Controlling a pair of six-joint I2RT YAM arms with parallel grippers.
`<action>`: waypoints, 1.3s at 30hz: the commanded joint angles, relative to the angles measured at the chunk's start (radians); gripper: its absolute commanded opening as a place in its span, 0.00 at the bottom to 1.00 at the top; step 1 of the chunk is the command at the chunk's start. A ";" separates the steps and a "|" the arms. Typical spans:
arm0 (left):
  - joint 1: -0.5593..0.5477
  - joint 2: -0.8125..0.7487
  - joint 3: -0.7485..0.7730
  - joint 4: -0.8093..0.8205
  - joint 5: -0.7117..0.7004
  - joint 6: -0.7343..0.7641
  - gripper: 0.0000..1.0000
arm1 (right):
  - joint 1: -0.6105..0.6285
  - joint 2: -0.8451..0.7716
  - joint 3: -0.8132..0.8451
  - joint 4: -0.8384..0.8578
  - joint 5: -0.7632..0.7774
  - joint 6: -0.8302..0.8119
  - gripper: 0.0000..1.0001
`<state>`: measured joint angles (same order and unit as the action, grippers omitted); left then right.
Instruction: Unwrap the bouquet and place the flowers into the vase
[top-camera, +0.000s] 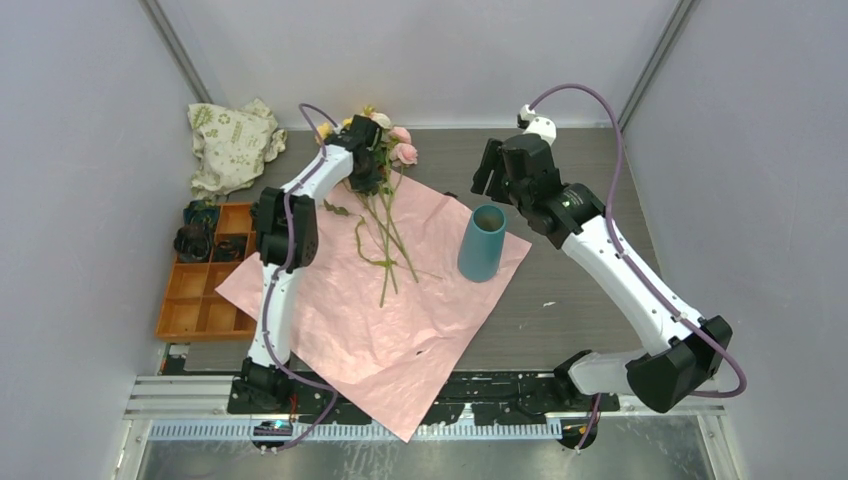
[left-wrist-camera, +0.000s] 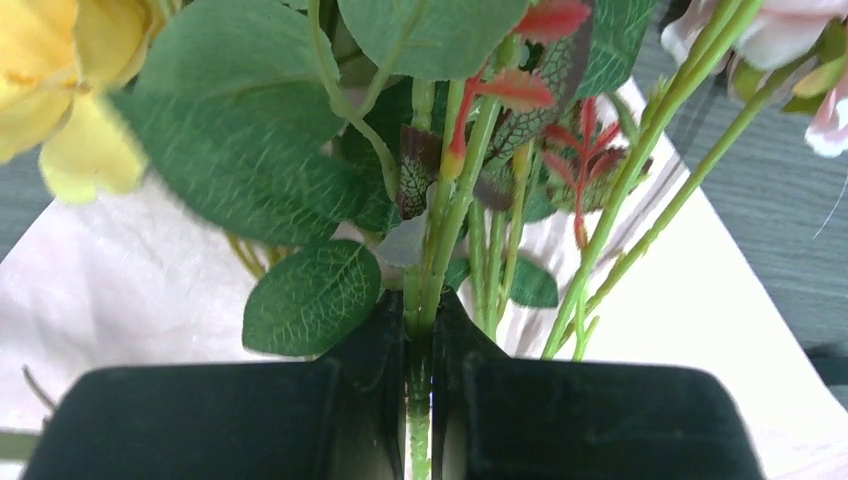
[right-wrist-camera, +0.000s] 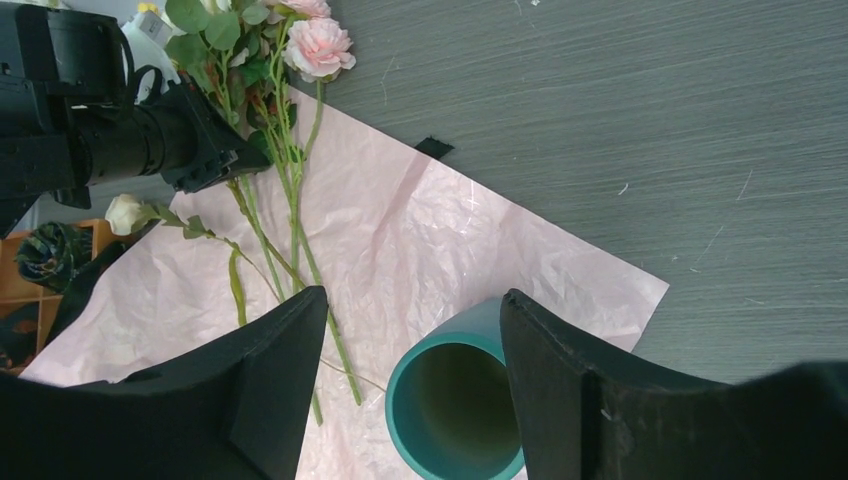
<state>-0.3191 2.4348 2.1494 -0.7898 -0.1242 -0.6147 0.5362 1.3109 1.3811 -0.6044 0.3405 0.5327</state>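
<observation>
The bouquet lies unwrapped: its pink wrapping paper (top-camera: 400, 320) is spread flat on the table, and the flowers (top-camera: 385, 215) lie across its far left part, blooms toward the back. My left gripper (top-camera: 365, 180) is shut on green stems (left-wrist-camera: 455, 215) just below the leaves, with a yellow bloom (left-wrist-camera: 60, 90) to the left. Two stems pass between the jaws of the left gripper (left-wrist-camera: 420, 330). The teal vase (top-camera: 482, 245) stands upright on the paper's right corner. My right gripper (right-wrist-camera: 412, 295) hangs open above the vase (right-wrist-camera: 455, 410) and holds nothing. Pink roses (right-wrist-camera: 320, 48) lie beyond.
A beige printed cloth bag (top-camera: 232, 145) lies at the back left. An orange compartmented tray (top-camera: 205, 285) with dark rosettes (top-camera: 195, 235) sits at the left edge. A small black scrap (right-wrist-camera: 433, 147) lies at the paper's far edge. Grey walls close in on three sides.
</observation>
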 joint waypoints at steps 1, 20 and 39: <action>-0.015 -0.191 -0.055 0.032 -0.042 0.023 0.00 | -0.005 -0.049 -0.010 0.056 -0.013 0.020 0.69; -0.221 -0.927 -0.574 0.667 0.054 0.185 0.00 | -0.008 -0.272 -0.148 0.079 0.139 0.032 0.66; -0.590 -0.943 -0.402 1.093 -0.042 0.439 0.00 | -0.009 -0.592 -0.297 0.050 0.390 0.004 0.69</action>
<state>-0.8940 1.4418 1.6909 0.1497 -0.1398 -0.2333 0.5289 0.7494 1.1011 -0.5755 0.6785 0.5514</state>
